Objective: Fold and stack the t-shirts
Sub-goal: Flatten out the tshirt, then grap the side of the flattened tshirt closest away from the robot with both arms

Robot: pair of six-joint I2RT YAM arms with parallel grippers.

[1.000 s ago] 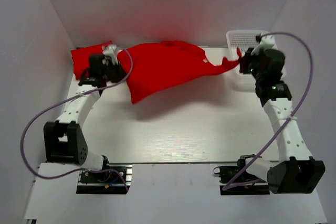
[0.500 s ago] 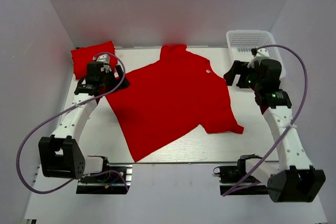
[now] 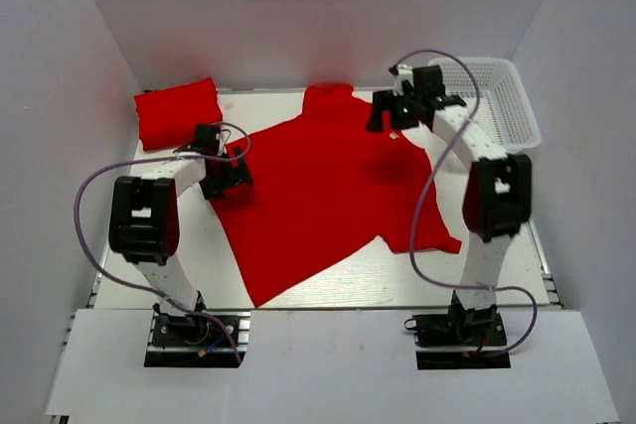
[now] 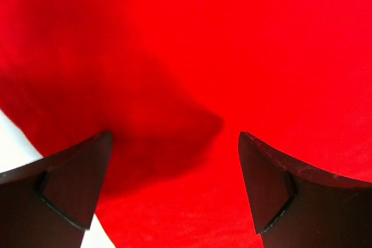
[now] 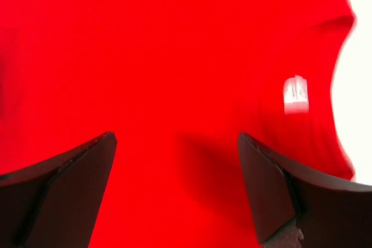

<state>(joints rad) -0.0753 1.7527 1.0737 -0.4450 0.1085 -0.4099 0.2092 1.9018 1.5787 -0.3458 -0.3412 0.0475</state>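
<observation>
A red t-shirt lies spread flat and skewed across the middle of the table, its collar with a small white label toward the back right. A second red t-shirt lies folded at the back left corner. My left gripper hovers open over the spread shirt's left edge, red cloth filling the gap between its jaws. Open as well, my right gripper sits over the shirt near the collar, nothing held.
A white mesh basket stands at the back right corner. Bare white table shows around the shirt. White walls enclose the table at the back and both sides.
Both grippers let go of the shirt, which dropped from a stretched hang to lying flat. Both arms then swung inward over it, the right from the basket to the collar.
</observation>
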